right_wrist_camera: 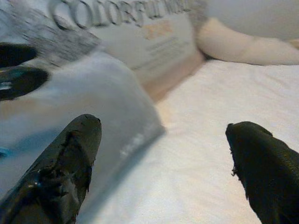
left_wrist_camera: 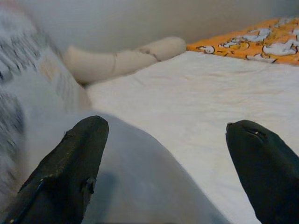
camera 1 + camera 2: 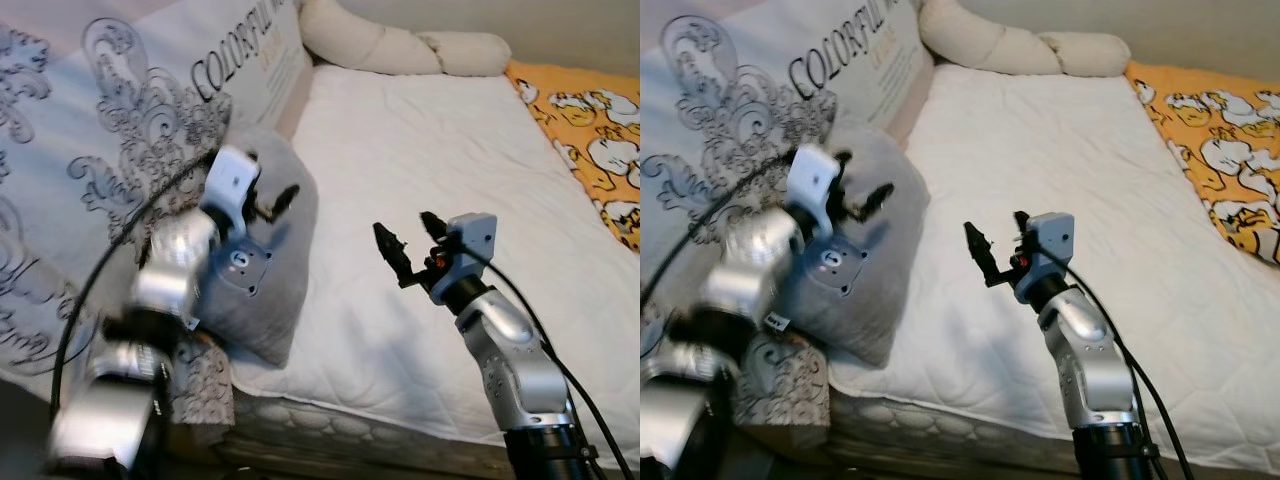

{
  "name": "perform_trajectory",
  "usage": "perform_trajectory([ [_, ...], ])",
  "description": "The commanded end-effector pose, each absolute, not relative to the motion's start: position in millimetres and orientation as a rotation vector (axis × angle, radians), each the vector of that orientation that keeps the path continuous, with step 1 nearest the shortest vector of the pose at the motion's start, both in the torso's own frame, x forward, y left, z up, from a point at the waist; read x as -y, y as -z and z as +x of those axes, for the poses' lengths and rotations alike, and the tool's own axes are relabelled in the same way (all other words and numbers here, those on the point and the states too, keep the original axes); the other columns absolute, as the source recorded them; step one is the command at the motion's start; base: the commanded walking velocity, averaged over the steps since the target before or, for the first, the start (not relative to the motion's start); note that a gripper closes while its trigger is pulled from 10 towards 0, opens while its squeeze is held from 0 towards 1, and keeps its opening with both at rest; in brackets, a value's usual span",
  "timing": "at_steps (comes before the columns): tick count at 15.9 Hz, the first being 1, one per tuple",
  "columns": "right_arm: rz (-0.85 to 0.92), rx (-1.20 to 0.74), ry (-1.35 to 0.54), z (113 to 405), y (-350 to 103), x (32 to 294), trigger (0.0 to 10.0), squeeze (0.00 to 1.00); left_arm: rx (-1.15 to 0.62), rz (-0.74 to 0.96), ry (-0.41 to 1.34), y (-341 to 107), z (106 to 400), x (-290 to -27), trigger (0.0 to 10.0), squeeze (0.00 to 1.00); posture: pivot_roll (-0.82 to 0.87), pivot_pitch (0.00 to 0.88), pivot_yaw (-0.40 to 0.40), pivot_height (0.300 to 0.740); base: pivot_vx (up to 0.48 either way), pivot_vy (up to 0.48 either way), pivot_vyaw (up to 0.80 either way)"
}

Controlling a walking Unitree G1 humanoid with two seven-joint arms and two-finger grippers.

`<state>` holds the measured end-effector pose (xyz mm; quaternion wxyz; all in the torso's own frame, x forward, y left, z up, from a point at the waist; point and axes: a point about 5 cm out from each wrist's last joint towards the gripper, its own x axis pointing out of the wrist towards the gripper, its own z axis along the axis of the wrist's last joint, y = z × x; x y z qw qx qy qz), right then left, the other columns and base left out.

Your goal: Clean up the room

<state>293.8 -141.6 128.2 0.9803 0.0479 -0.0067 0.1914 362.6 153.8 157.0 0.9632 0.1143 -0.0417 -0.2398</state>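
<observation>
Barely begun: my left pincer [image 3: 268, 200] hovers apart over the grey pillow [image 3: 285, 270] at the bed's [image 3: 440, 150] edge, my right pincer [image 3: 408, 238] apart beside it, nothing tidied yet.

grey pillow [image 3: 285, 260]: 1 | printed cushion [image 3: 130, 110]: 1 | cream bolster [image 3: 400, 45]: 1 | orange blanket [image 3: 590, 120]: 1
</observation>
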Motion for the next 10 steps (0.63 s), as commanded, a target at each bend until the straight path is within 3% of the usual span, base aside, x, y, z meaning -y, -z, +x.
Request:
perform_trajectory([
  [1,0.069,0.004,-0.334,294,-125,144,10.0,1.00,0.103,0.190,0.455,-162,361,-155,10.0,1.00,-0.03,0.000,0.000,0.740,0.000,0.000,0.00],
  [5,-0.011,-0.006,-0.098,297,-113,154,10.0,1.00,0.106,0.140,0.397,-159,333,-154,10.0,1.00,-0.01,0.000,-0.022,0.740,0.000,-0.349,0.00],
  [10,0.012,0.004,-0.085,290,-104,151,10.0,1.00,-0.022,0.180,0.307,-130,306,-170,10.0,1.00,0.01,0.000,-0.032,0.740,0.000,-0.387,0.00],
])
